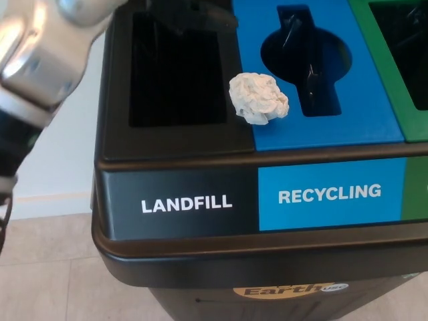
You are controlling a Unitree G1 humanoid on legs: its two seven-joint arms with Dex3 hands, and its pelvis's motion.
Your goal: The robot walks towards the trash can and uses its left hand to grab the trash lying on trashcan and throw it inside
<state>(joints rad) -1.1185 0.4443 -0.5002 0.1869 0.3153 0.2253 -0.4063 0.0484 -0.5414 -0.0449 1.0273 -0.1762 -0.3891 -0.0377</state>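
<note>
A crumpled white paper ball (259, 98) lies on the lid of the trash can (180, 144), across the seam between the black LANDFILL part and the blue RECYCLING part. My left arm, with its silver forearm (47, 47), reaches in from the upper left. My black left hand (199, 16) hangs at the top edge over the far end of the landfill opening (177, 73), up and to the left of the paper and apart from it. The hand is dark against the dark bin and partly cut off. My right hand does not show.
The blue section has a round-and-slot opening (307, 60) just right of the paper. A green section (394, 100) follows at the far right. A white wall (53, 154) and beige floor tiles (47, 267) lie left of the can.
</note>
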